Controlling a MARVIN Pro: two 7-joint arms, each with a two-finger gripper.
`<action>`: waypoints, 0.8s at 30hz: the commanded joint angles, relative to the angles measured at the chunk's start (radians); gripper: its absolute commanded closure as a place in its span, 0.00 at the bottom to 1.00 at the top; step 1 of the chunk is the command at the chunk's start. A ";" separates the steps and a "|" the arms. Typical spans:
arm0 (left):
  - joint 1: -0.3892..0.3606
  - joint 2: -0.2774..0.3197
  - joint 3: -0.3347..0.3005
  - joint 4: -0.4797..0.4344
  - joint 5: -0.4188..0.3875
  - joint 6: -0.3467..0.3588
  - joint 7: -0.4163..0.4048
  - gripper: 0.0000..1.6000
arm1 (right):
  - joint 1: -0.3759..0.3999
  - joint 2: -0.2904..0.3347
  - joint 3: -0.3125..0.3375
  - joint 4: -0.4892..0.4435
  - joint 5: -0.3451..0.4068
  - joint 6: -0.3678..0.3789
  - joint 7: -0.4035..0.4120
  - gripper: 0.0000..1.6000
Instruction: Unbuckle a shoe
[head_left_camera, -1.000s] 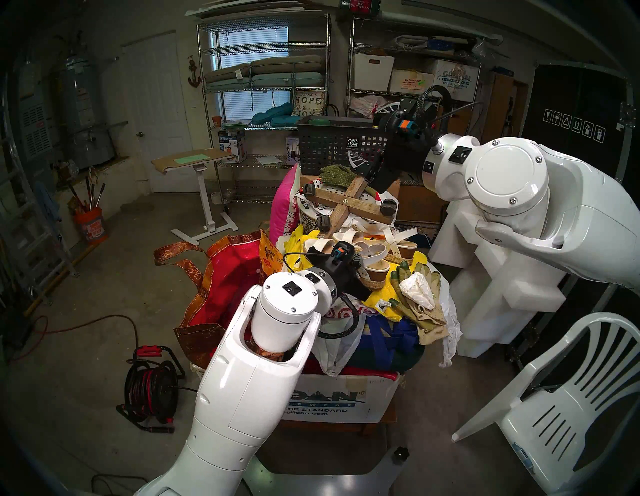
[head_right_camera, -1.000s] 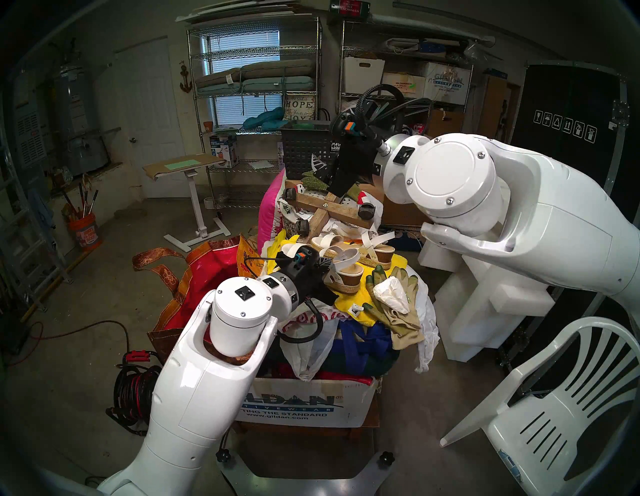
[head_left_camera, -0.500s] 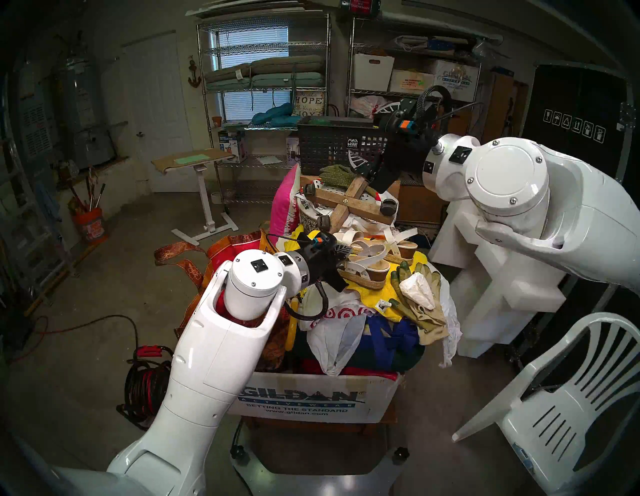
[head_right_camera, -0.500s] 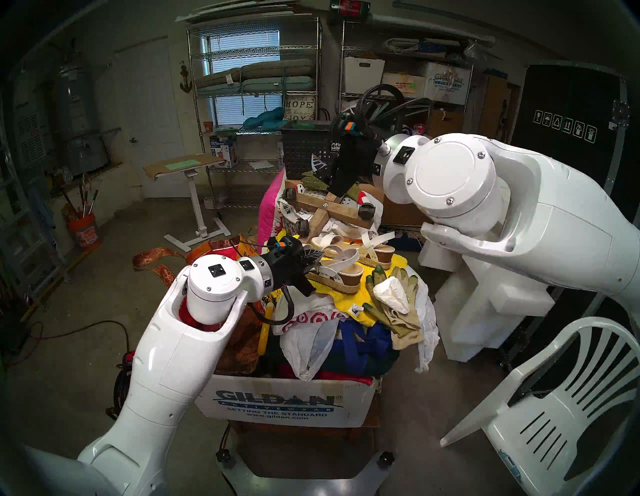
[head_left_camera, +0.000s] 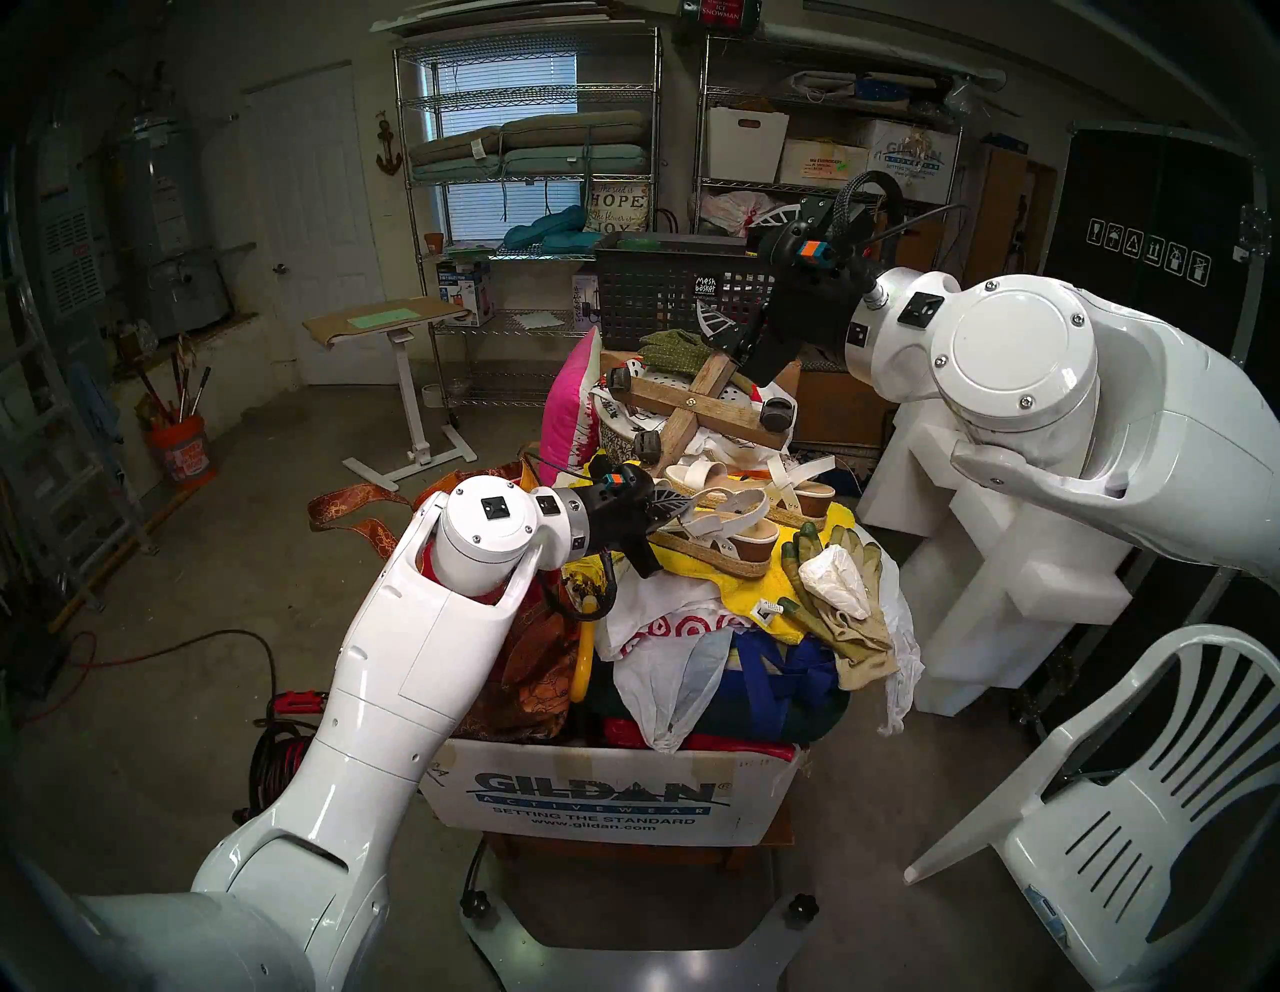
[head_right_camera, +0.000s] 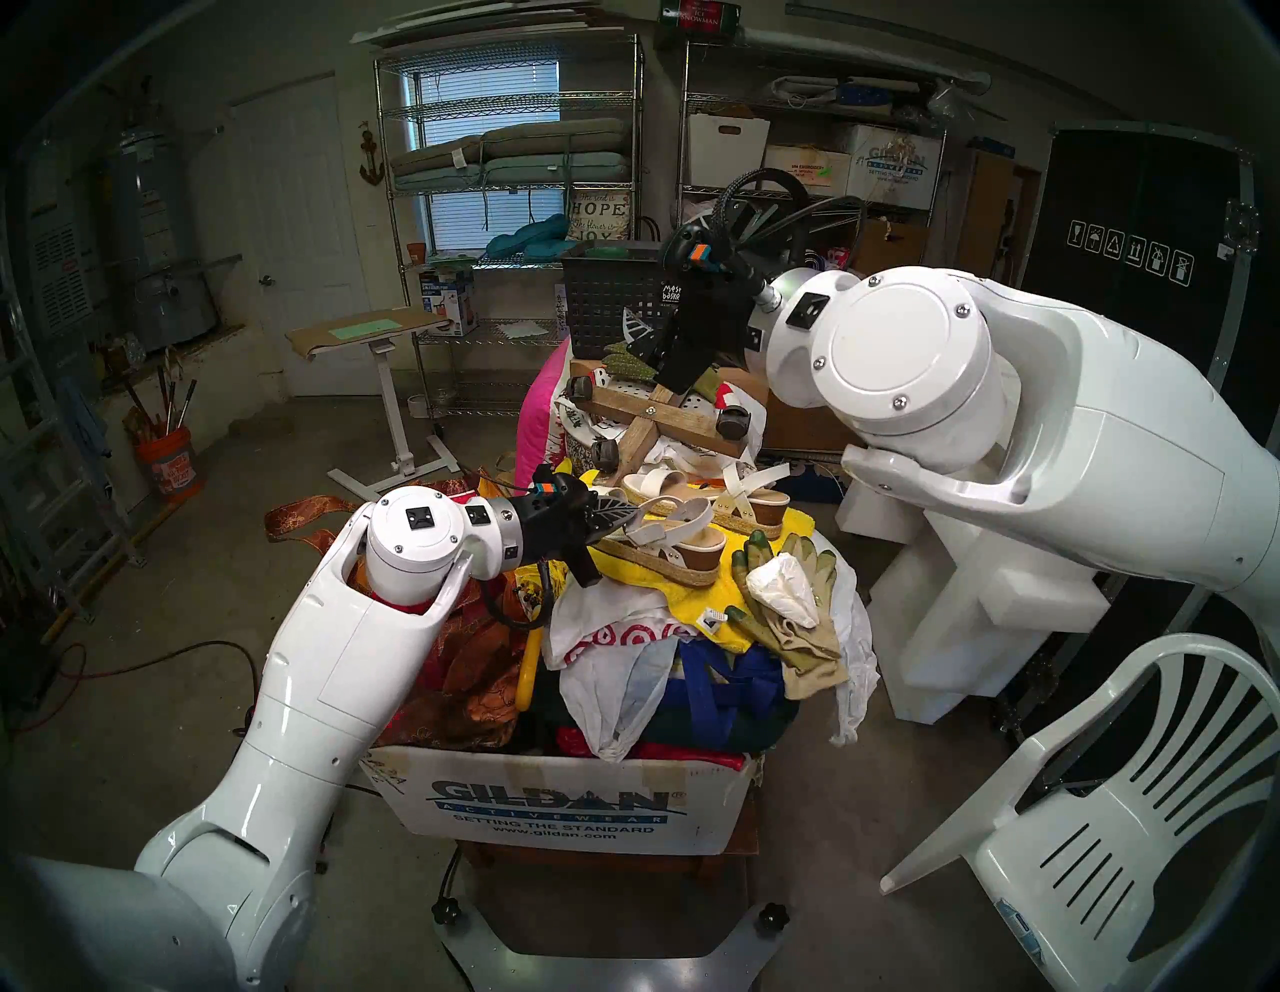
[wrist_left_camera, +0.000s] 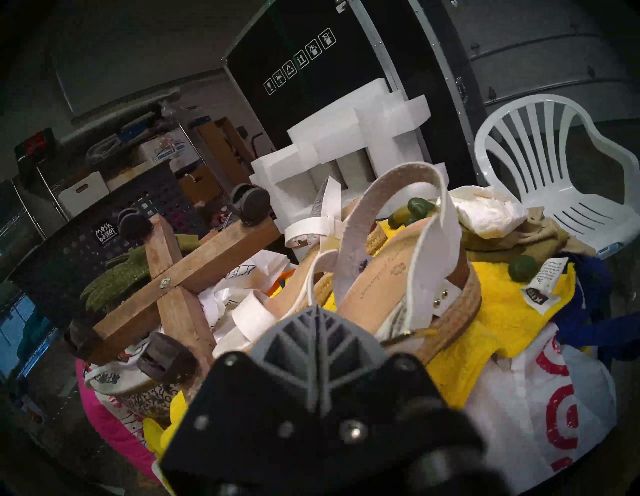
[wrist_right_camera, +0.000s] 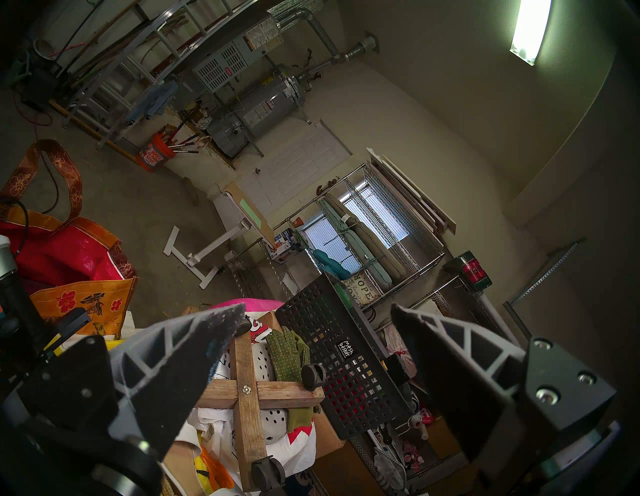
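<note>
The shoe (head_left_camera: 727, 547), a white-strapped sandal with a tan footbed and woven sole, lies on a yellow cloth (head_left_camera: 699, 589) on top of the pile. It also fills the middle of the left wrist view (wrist_left_camera: 398, 277). My left gripper (head_left_camera: 682, 506) sits at its toe end, to the shoe's left. The fingers are shut and the thin white strap (wrist_left_camera: 311, 277) runs into their tip (wrist_left_camera: 317, 310). My right gripper (head_left_camera: 734, 346) hangs open and empty further back, above a wooden caster cross (head_left_camera: 699, 405), its fingers spread wide in the right wrist view (wrist_right_camera: 318, 311).
The twin sandal (head_left_camera: 803, 495) lies just behind the shoe. Green gloves and a white wad (head_left_camera: 838, 589) lie to its right. A black mesh basket (head_left_camera: 658, 291) stands at the back. The pile fills a Gildan box (head_left_camera: 623, 803). A white chair (head_left_camera: 1143, 796) stands at the right.
My left arm has swung to the left, its gripper staying shut and drawing back from over the shoe to its toe end. The right arm has not moved.
</note>
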 joint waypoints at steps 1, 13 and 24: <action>-0.106 -0.036 -0.014 0.006 0.007 -0.066 -0.020 1.00 | 0.015 0.002 0.016 0.002 -0.001 -0.003 -0.006 0.00; -0.204 0.030 -0.010 -0.017 -0.024 -0.062 -0.221 1.00 | 0.015 0.002 0.017 0.002 0.000 -0.003 -0.006 0.00; -0.245 0.076 0.052 -0.003 0.057 0.003 -0.341 0.42 | 0.014 0.001 0.018 0.002 0.002 -0.002 -0.007 0.00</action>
